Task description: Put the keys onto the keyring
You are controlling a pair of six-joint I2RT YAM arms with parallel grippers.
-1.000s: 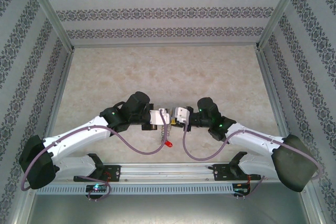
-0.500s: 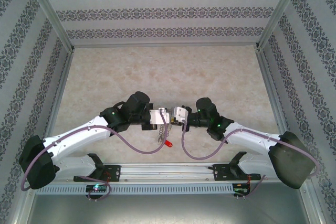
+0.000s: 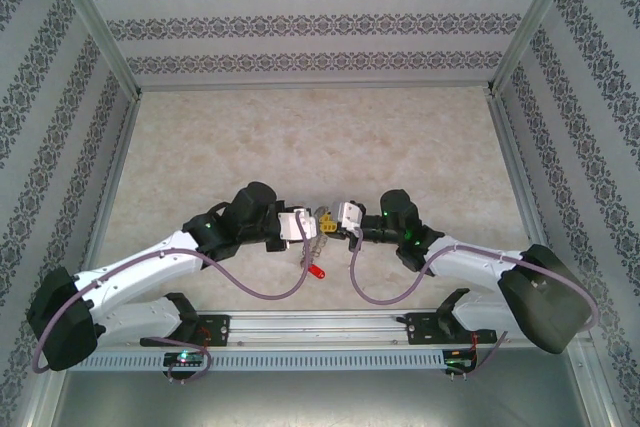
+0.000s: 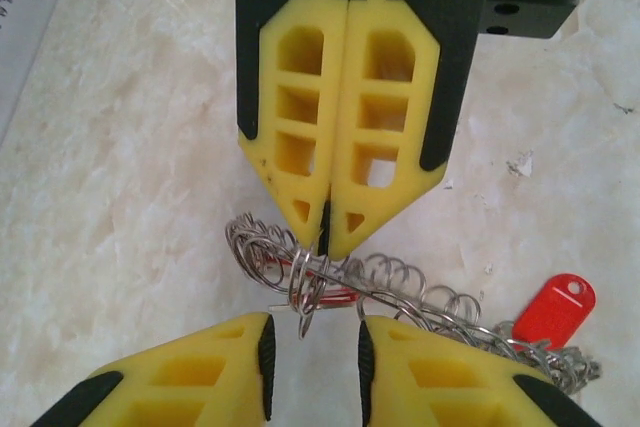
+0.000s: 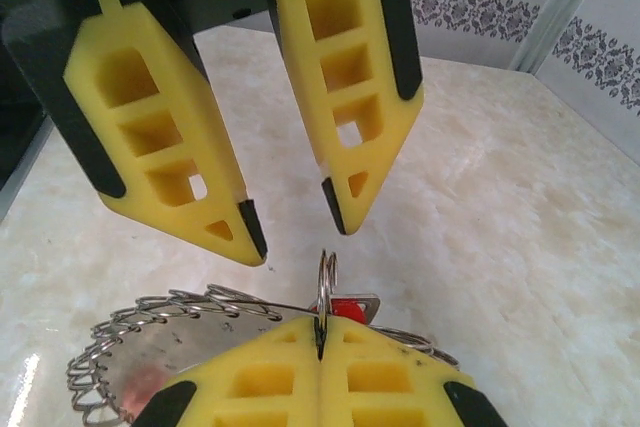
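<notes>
We find the keyring (image 4: 420,297) in the middle of the near part of the table (image 3: 300,137), strung between the two claws. In the top view the left gripper (image 4: 313,332) sits at its 9 o'clock and the right gripper (image 5: 320,332) at its 3 o'clock. The right gripper is clenched on the keyring, its fingertips pinching a small upright loop that looks to be part of the ring. The left gripper is released: its fingers stand apart with nothing between them, just short of that loop. One of the keys (image 4: 555,307) shows its red head at about 4 o'clock from the pinch in the left wrist view, lying against the far end of the wire fringe. In the top view it sits at 6 o'clock from the ring. A sliver of red also shows just behind the loop, and we cannot tell what it belongs to. We judge the ring light, springy and slippery. Thin round wire gives soft pads little to bite, and it will likely twist or swing if gripped off-centre. The fringe looks apt to snag. We would take the key by its flat plastic head, broadside between the pads, so the blade end stays free. We would hold the ring close beside the opening, so it cannot pivot while the key is worked on.
</notes>
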